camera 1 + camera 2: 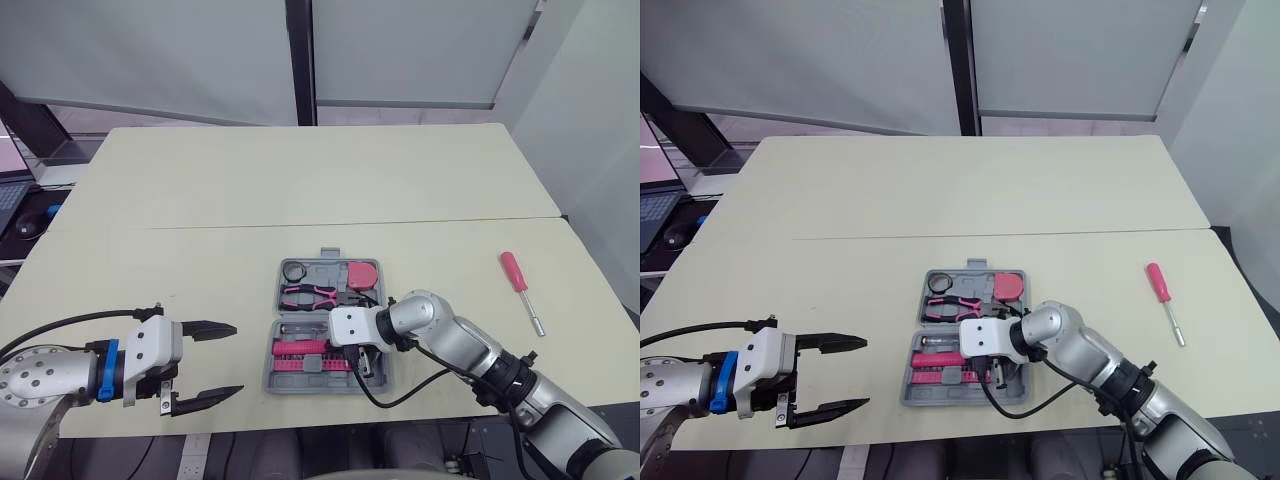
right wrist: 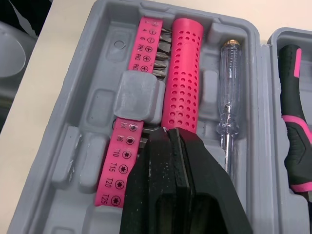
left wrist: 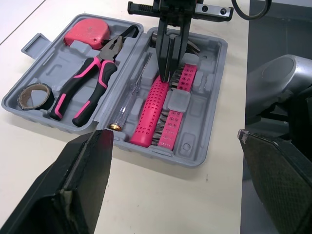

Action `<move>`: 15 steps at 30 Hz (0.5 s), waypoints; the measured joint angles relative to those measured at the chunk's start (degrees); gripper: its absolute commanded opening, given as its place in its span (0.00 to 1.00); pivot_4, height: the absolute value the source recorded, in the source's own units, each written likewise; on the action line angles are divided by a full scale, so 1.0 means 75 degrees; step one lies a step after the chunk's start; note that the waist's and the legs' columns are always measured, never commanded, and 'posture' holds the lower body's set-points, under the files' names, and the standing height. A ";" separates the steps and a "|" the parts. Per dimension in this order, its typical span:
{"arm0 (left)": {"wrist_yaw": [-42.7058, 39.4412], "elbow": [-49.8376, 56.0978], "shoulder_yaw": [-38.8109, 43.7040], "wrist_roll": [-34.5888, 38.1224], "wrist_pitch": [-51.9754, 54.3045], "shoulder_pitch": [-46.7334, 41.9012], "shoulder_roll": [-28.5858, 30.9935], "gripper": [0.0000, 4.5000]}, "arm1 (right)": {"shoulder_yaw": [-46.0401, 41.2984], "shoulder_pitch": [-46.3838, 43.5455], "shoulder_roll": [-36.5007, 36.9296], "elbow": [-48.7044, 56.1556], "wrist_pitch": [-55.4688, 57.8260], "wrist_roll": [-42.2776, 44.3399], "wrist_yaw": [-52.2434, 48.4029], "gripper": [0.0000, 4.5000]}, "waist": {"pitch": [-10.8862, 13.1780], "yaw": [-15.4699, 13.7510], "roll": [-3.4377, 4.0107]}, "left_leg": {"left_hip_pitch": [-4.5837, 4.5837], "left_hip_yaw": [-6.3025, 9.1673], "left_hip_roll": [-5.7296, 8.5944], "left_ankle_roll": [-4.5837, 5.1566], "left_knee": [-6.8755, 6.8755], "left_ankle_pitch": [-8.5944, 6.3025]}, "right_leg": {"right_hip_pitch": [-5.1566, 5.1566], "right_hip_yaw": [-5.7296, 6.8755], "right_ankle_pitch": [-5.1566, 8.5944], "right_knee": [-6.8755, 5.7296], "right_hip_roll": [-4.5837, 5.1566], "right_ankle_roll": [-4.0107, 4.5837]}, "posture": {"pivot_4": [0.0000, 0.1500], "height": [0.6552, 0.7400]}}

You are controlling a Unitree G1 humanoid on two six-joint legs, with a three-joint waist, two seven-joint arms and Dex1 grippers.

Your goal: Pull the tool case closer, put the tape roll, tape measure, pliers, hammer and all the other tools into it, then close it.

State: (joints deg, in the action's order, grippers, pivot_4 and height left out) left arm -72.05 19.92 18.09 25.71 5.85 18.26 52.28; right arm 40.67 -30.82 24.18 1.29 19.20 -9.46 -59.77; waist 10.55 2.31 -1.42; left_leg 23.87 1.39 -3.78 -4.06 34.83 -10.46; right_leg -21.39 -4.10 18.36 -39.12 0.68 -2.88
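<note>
The grey tool case (image 1: 270, 378) lies open near the table's front edge. Its far half holds the tape roll (image 1: 295, 271), the pink tape measure (image 1: 362, 274) and the pliers (image 1: 312, 295). In the near half lie the hammer with its pink perforated handle (image 2: 184, 73), a pink bit strip (image 2: 146, 48) and a clear tester screwdriver (image 2: 229, 92). My right gripper (image 2: 170, 130) is shut, its tips resting on the hammer handle. Left of the case, my left gripper (image 1: 236, 358) hangs open and holds nothing. A pink-handled screwdriver (image 1: 520, 285) lies on the table, right of the case.
Two cream tables meet at a seam (image 1: 200, 226) just beyond the case. A black cable (image 1: 400, 390) loops from my right wrist over the case's near right corner. A dark mouse (image 1: 30, 222) sits off the table's left side.
</note>
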 measured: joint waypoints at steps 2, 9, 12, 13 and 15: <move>0.0024 0.0000 -0.0002 0.0000 0.0006 0.0011 -0.0009 1.00 | -0.0019 0.0007 -0.0005 -0.0040 -0.0154 -0.0052 -0.0003 0.00 | -0.0007 -0.0001 -0.0011 | -0.0005 0.0000 0.0000 0.0000 0.0001 0.0000 | 0.0000 0.0000 -0.0001 0.0000 0.0000 -0.0001 | 1.00 1.00; 0.0301 -0.0019 -0.0039 0.0009 0.0115 0.0007 -0.0198 1.00 | -0.0849 0.0273 -0.0255 0.0230 -0.0321 0.0729 -0.0001 0.00 | -0.0012 -0.0008 -0.0021 | 0.0009 0.0001 -0.0002 -0.0001 0.0001 0.0000 | -0.0003 0.0000 -0.0005 -0.0001 0.0000 -0.0001 | 1.00 1.00; 0.0676 -0.0149 0.0068 0.0075 0.0422 -0.0020 -0.0304 1.00 | -0.1692 0.0317 -0.0142 0.1144 -0.0222 0.1240 0.0061 0.00 | -0.0013 -0.0041 -0.0023 | 0.0011 0.0003 -0.0001 -0.0001 -0.0002 0.0000 | -0.0001 0.0002 -0.0004 0.0001 0.0000 0.0000 | 1.00 1.00; 0.0821 -0.0192 0.0144 0.0127 0.0566 -0.0043 -0.0374 1.00 | -0.1923 0.0354 -0.0067 0.1360 -0.0175 0.1370 0.0128 0.00 | -0.0013 -0.0046 -0.0022 | 0.0011 0.0003 -0.0001 -0.0001 -0.0002 -0.0001 | -0.0001 0.0002 -0.0004 0.0002 0.0000 0.0000 | 1.00 1.00; 0.1263 -0.0385 0.0529 0.0353 0.0811 -0.0175 -0.0756 1.00 | -0.2633 0.0600 0.0214 0.1731 -0.0172 0.1632 0.0333 0.00 | -0.0015 -0.0069 -0.0026 | 0.0013 0.0003 0.0000 -0.0001 -0.0003 -0.0001 | 0.0001 0.0004 -0.0004 0.0006 0.0003 -0.0001 | 1.00 1.00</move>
State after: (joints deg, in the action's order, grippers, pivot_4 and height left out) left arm -62.58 17.03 22.06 28.36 11.93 16.95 46.60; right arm 20.93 -26.32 25.78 14.27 17.91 2.78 -57.27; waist 10.44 1.79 -1.61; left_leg 23.97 1.42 -3.78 -4.07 34.81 -10.47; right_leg -21.38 -4.07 18.33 -39.08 0.70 -2.89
